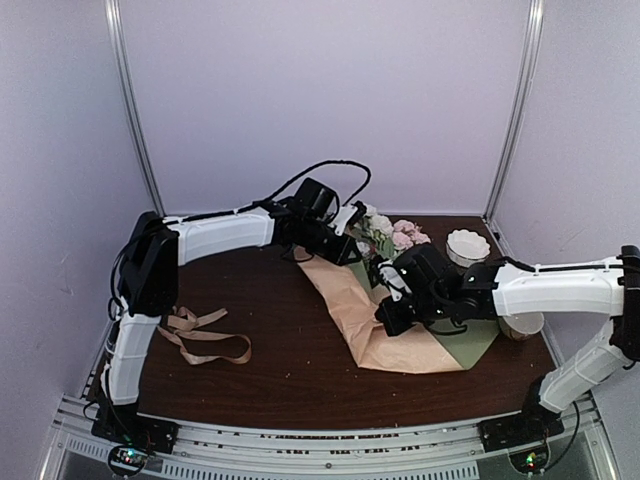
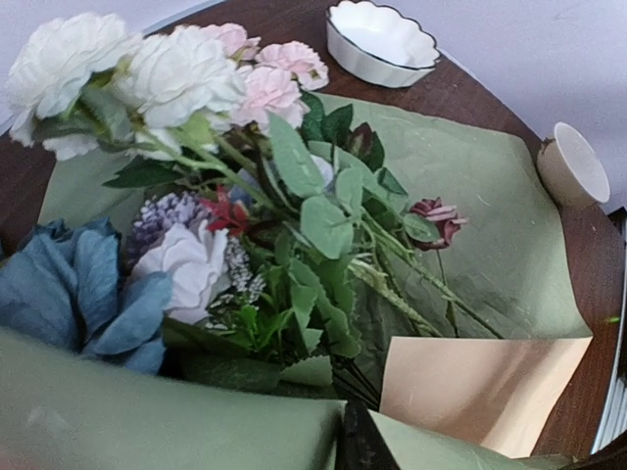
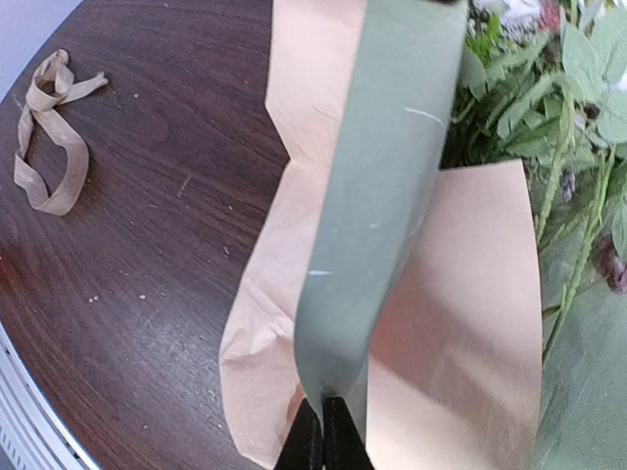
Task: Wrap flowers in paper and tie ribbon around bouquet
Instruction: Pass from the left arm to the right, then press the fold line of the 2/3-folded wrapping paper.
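Smooth, dark wood-grain table (image 1: pixel 280 300) with a faint sheen. On the table, matt, crinkled paper (image 3: pixel 470 323) in peach-tan and sage-green. Soft, cloth-like petals on the flowers (image 2: pixel 196 69). Limp, matt tan ribbon (image 3: pixel 59 166). Glossy, glazed white bowl (image 2: pixel 382 39) near the table's far edge.

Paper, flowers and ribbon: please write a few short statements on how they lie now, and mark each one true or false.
1. The ribbon is tied around the paper. False: it lies loose on the table, apart from the paper.
2. The right gripper is shut on an edge of the green sheet. True.
3. The flowers lie on the green sheet. True.
4. The bowl holds some flowers. False: it is empty and stands beyond the paper.
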Motion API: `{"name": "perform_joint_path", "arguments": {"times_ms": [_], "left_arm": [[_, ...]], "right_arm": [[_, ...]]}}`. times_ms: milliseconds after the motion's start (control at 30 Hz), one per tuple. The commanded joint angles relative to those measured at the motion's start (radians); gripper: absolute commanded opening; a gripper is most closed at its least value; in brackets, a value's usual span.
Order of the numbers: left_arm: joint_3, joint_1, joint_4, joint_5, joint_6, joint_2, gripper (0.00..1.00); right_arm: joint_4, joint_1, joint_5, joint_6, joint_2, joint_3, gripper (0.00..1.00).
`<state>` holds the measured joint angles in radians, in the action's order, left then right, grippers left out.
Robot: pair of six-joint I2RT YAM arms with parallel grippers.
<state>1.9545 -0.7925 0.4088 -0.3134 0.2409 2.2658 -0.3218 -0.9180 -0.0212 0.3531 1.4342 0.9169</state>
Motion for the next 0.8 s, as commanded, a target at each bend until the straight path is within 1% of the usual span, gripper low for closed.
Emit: {"name": "perform_joint_path", "arguments": {"times_ms": [0,33,100,200,233,267,367,433,467,533,600,667,767], "left_arm": [[0.004,0.032,-0.005,0.04,-0.061,-0.07,0.21],[0.005,0.041,-0.005,0.043,-0.061,-0.084,0.25],[-0.002,0.056,-0.005,0.059,-0.072,-0.112,0.29],[-0.028,0.059,0.004,0.115,-0.121,-0.165,0.44],[-0.047,0.059,0.004,0.127,-0.136,-0.187,0.47],[-0.064,0.057,0.004,0.139,-0.148,-0.214,0.49],[-0.163,0.036,-0.024,0.173,-0.202,-0.313,0.49],[-0.268,-0.01,-0.054,0.209,-0.296,-0.394,0.43],[-0.325,-0.044,-0.061,0.207,-0.355,-0.425,0.38],[-0.417,-0.119,-0.063,0.148,-0.478,-0.465,0.34],[-0.482,-0.193,-0.063,0.088,-0.58,-0.47,0.33],[-0.512,-0.256,-0.06,0.097,-0.655,-0.444,0.34],[-0.497,-0.294,-0.063,0.111,-0.676,-0.385,0.36]], "right_arm": [[0.049,0.02,-0.031,0.072,-0.034,-0.086,0.0],[0.063,0.025,-0.036,0.083,-0.036,-0.103,0.0],[0.09,0.035,-0.05,0.104,-0.042,-0.135,0.0],[0.124,0.055,-0.072,0.132,-0.052,-0.18,0.0],[0.142,0.064,-0.086,0.139,-0.055,-0.197,0.0],[0.155,0.072,-0.102,0.144,-0.058,-0.205,0.0],[0.171,0.095,-0.127,0.147,-0.058,-0.207,0.0],[0.174,0.107,-0.144,0.142,-0.059,-0.201,0.0],[0.175,0.113,-0.153,0.138,-0.06,-0.2,0.0],[0.175,0.124,-0.166,0.131,-0.062,-0.196,0.0],[0.17,0.139,-0.181,0.127,-0.063,-0.191,0.0],[0.167,0.155,-0.198,0.121,-0.06,-0.186,0.0],[0.161,0.171,-0.225,0.11,-0.051,-0.178,0.0]]}}
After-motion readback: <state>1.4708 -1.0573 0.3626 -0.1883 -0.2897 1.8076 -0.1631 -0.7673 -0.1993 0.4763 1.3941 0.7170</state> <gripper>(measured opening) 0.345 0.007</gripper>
